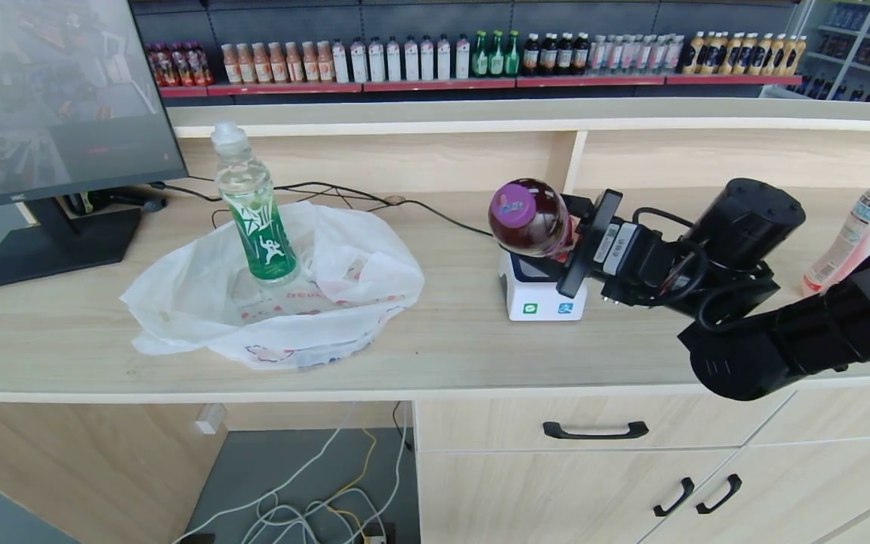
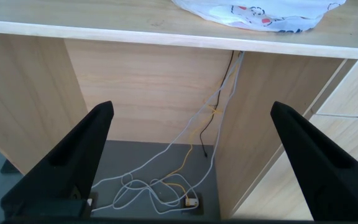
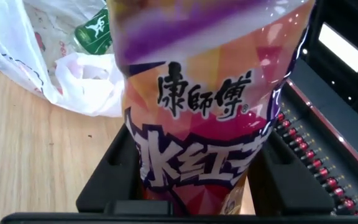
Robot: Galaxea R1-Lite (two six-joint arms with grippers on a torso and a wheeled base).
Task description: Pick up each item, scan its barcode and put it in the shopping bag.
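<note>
Both jaws of the right gripper point(image 1: 567, 230) are clamping the purple-capped bottle point(image 1: 529, 217), tipping it sideways right over the scanner point(image 1: 544, 298), probably so its barcode reads. The shopping bag point(image 1: 193, 317) is sitting left of the scanner, and the left gripper point(image 2: 191, 107) is hanging with its jaws wide apart, way lower down.

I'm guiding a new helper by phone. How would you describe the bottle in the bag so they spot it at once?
On the counter, right of the monitor, lies an open white bag. In it stands a clear bottle with a green label and pale cap. Its neighbours differ: the right gripper holds a purple-capped bottle, and the far-right bottle has a pink label.
</note>
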